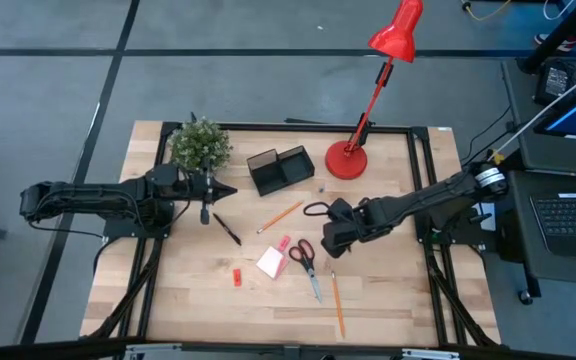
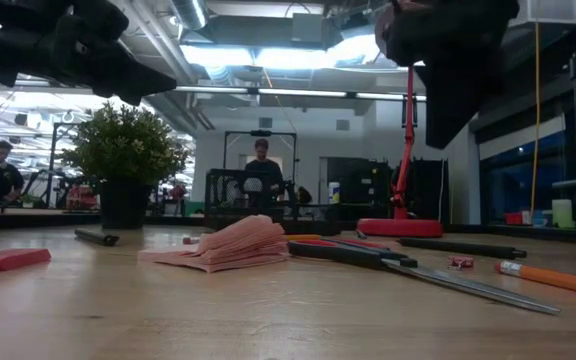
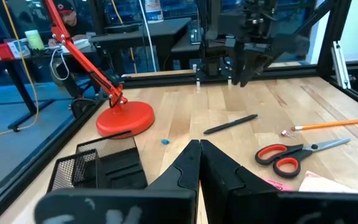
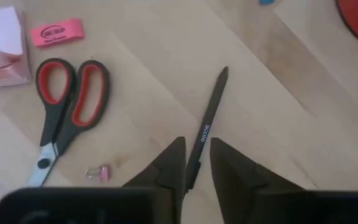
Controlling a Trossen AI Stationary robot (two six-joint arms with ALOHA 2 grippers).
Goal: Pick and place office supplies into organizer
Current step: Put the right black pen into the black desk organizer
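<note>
My right gripper (image 4: 197,144) hangs above the table right of centre, pointing down, with its fingers a little apart. A black pen (image 4: 211,106) lies flat on the wood below it and shows in the gap between the fingers. The low view shows this gripper (image 2: 446,70) well above the pen (image 2: 460,248). Red-handled scissors (image 4: 67,99), a pink eraser (image 4: 56,31) and the pale pink note pad (image 4: 2,46) lie beside it. My left gripper (image 1: 230,190) is shut and empty near the plant, beside the black organizer (image 1: 280,168). A second pen (image 1: 226,228) and two orange pencils (image 1: 281,215) (image 1: 337,305) lie loose.
The red lamp's base (image 1: 346,160) stands just right of the organizer, and a potted plant (image 1: 200,145) sits at the far left. A small red block (image 1: 237,277) lies near the note pad, and a tiny clip (image 4: 98,172) lies by the scissor blades. People stand in the room beyond the table.
</note>
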